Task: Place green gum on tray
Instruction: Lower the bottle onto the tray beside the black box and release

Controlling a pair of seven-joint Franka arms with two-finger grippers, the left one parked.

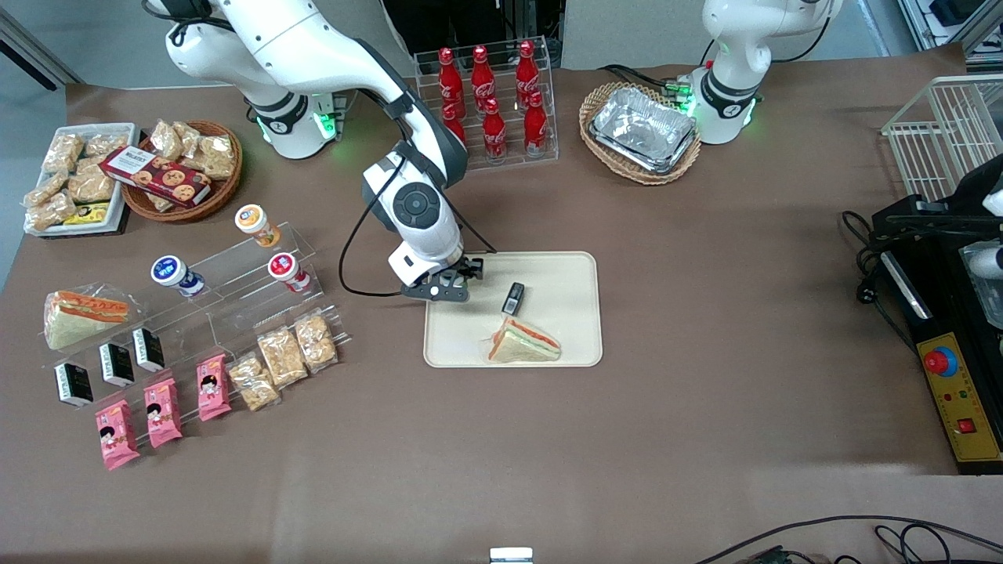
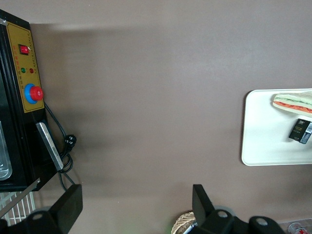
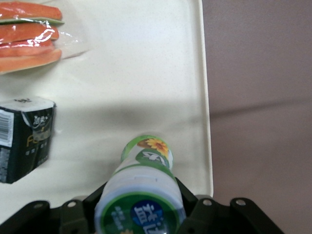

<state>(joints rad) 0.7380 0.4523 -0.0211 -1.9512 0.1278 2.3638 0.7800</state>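
The gripper [image 1: 453,288] hangs over the tray [image 1: 564,270], close to the tray's corner that points toward the working arm's end of the table and away from the front camera. In the wrist view the gripper [image 3: 141,214] is pinching the green gum [image 3: 144,187] between its two fingers, with the round green-and-white lid facing the camera. The bottle points down at the tray [image 3: 146,73]. I think its bottom is just above the tray and not resting on it yet, but that is hard to be sure of from here.

Two other things are already on the tray. A small black box [image 1: 513,298] lies near the middle, and a wrapped sandwich [image 1: 523,343] sits by the tray's edge nearest the front camera. In the wrist view the black box [image 3: 24,139] is near the bottle but not touching it.

The job looks almost done. The bottle only needs to be set down and let go.

What could go wrong:
- The bottle is close to the tray's side edge. If it is let go while tilted, it could tip, roll over the low rim and land on the brown table [image 1: 705,392].
- If it is dropped from too high, it could bounce or fall on its side.
- If it rolls the other way, it could bump the black box.
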